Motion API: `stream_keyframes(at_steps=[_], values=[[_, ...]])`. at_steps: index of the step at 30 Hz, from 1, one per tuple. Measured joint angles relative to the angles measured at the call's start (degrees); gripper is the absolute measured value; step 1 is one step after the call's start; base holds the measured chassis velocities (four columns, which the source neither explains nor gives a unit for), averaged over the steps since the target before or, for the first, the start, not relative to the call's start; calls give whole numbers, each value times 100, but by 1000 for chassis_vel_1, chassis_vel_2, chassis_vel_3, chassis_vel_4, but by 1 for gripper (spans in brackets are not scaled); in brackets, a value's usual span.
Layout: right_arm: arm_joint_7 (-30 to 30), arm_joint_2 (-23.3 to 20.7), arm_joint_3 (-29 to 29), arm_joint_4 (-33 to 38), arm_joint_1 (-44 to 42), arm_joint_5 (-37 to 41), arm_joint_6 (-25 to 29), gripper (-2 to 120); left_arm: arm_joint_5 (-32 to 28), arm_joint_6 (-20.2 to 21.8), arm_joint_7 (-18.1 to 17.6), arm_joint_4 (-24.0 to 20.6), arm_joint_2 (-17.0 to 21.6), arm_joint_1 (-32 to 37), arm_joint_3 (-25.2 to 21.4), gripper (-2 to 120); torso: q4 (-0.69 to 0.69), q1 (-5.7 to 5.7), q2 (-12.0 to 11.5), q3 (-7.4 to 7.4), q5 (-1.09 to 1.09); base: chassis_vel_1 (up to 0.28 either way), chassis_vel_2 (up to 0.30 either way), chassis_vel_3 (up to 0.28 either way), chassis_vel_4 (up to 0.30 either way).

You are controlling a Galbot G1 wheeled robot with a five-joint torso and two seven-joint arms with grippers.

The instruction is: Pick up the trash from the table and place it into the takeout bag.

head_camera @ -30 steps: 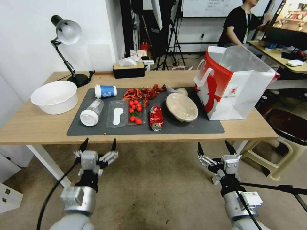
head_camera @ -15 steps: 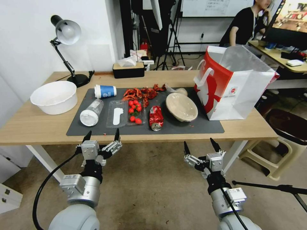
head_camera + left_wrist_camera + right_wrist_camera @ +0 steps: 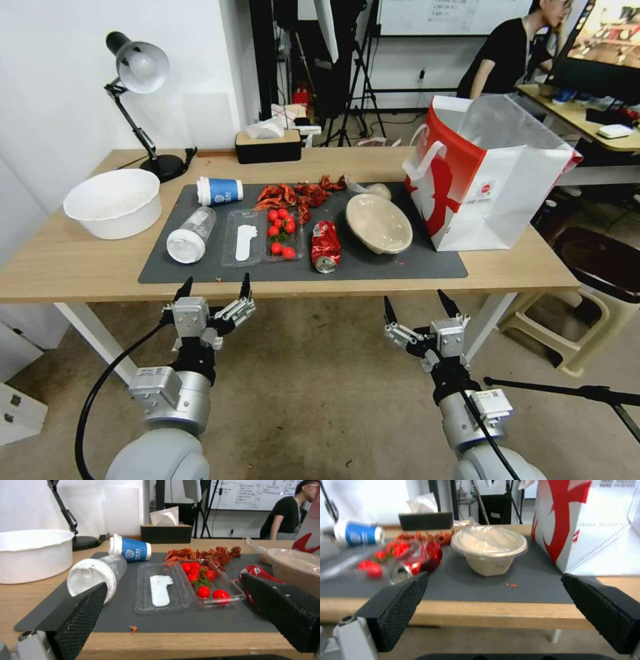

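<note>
Trash (image 3: 325, 245) on the table (image 3: 80, 263), beyond both empty, wide-open hands, left hand (image 3: 213, 288) and right hand (image 3: 419, 306).

Beige paper bowl (image 3: 489, 552) on dark mat (image 3: 526, 585), between crushed red can (image 3: 420, 562) and takeout bag (image 3: 586, 530).

Bright, even room light with soft shadows, wide-angle bending at the head view's edges, and blur smearing the right wrist view's side.
</note>
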Motion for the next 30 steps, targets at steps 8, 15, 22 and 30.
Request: stream_keyframes(at_steps=[8, 15, 22, 30], values=[[362, -172, 87, 142, 460, 2351, -727, 100, -24, -111, 149, 179, 60, -80, -41, 100, 0, 0, 0, 0, 0, 0, 0, 0, 0], [1349, -367, 481, 282, 1222, 5682, -1254, 100, -232, -94, 173, 451, 311, -385, 69, 100, -5, 0, 0, 0, -1, 0, 0, 0, 0], [2096, -485, 501, -274, 1910, 6598, -1508, 100, -277, -109, 210, 471, 317, -361, 1, 100, 0, 0, 0, 1, 0, 0, 0, 0, 0], [2542, -624, 351, -950, 2675, 7094, -1744, 100, -231, -132, 218, 433, 288, -247, -48, 100, 0, 0, 0, 1, 0, 0, 0, 0, 0]])
